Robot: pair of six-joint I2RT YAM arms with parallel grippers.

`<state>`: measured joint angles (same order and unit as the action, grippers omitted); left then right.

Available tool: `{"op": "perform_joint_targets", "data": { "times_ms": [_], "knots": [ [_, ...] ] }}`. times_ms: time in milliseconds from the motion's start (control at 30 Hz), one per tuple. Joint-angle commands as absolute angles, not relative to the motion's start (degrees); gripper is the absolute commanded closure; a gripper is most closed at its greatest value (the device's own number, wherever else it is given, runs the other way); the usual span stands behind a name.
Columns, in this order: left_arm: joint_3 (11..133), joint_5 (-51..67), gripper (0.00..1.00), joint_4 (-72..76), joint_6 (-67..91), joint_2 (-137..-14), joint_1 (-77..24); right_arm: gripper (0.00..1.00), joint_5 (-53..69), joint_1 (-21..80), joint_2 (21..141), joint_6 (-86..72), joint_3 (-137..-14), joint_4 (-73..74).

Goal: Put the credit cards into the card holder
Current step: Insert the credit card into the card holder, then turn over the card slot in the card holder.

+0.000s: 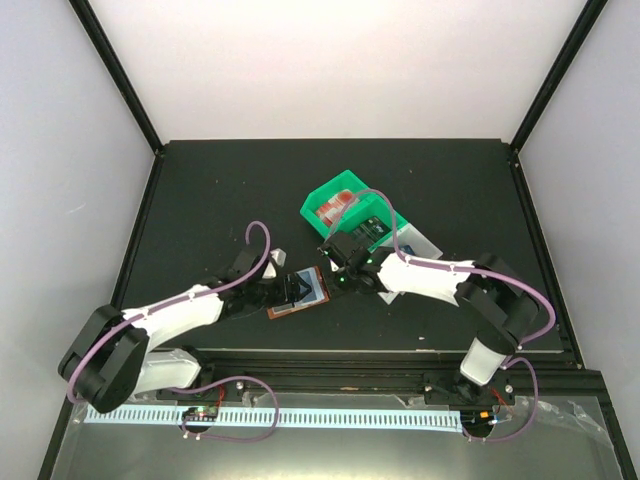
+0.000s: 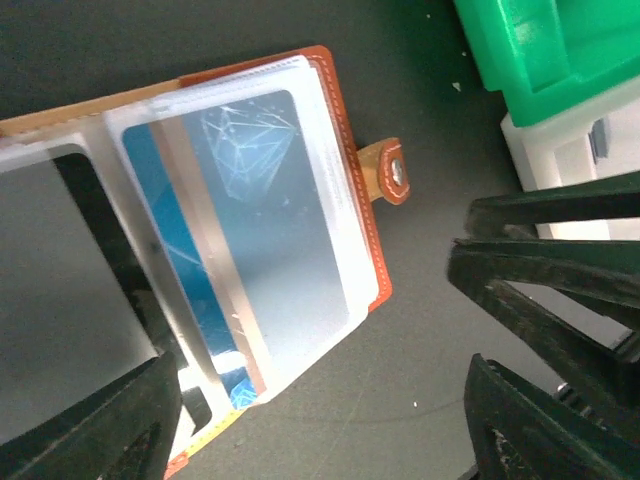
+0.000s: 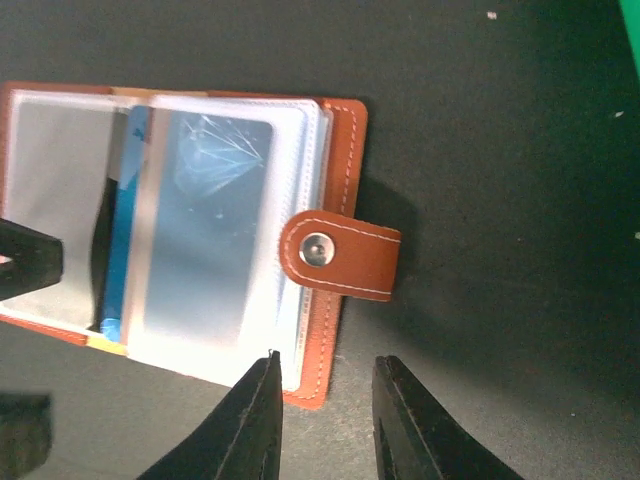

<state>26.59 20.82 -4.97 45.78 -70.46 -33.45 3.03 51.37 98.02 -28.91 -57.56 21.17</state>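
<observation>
From above, the open holder lies near the table's front edge, and only here do red cards show in the green bin. The left wrist view shows the left gripper spread wide over a sleeved blue card. The right wrist view shows the right gripper slightly parted, empty, by the strap.

Card holder lay open on the desk, blue card sleeved; right gripper, jaws parted, hung over its corner.
</observation>
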Motion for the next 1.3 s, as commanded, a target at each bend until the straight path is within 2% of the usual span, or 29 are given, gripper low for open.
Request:
{"op": "perform_joint_targets", "data": {
  "times_ms": [0, 67, 233, 367, 767, 1000, 1267],
  "knots": [
    [28.4, 17.11, 0.23, -10.7, 45.03, -69.22, -33.72, 0.72, 2.41, 51.25, 95.51, -29.66, -57.22, 21.21],
    [27.98, 17.38, 0.34, -9.67, 45.24, -69.55, -33.75, 0.72, 2.69, 51.28, 95.29, -29.7, -57.15, 21.12],
    [28.52, 18.44, 0.69, -6.88, 45.21, -72.7, -33.71, 0.72, 4.45, 51.28, 95.88, -29.48, -57.42, 20.46],
    [28.59, 17.82, 0.84, -5.95, 44.94, -76.31, -33.66, 0.73, 5.66, 51.32, 96.65, -29.4, -57.81, 20.17],
    [27.9, 16.63, 0.98, -5.24, 45.2, -79.28, -33.71, 0.73, 8.39, 51.32, 97.86, -28.92, -58.57, 19.36],
    [26.96, 13.88, 0.98, -6.65, 46.57, -78.11, -33.7, 0.73, 15.17, 51.29, 99.49, -30.06, -58.89, 15.92],
    [26.18, 12.85, 0.98, -6.73, 47.94, -75.19, -33.57, 0.73, 15.3, 51.3, 100.67, -30.99, -58.66, 14.94]
  ]
}}
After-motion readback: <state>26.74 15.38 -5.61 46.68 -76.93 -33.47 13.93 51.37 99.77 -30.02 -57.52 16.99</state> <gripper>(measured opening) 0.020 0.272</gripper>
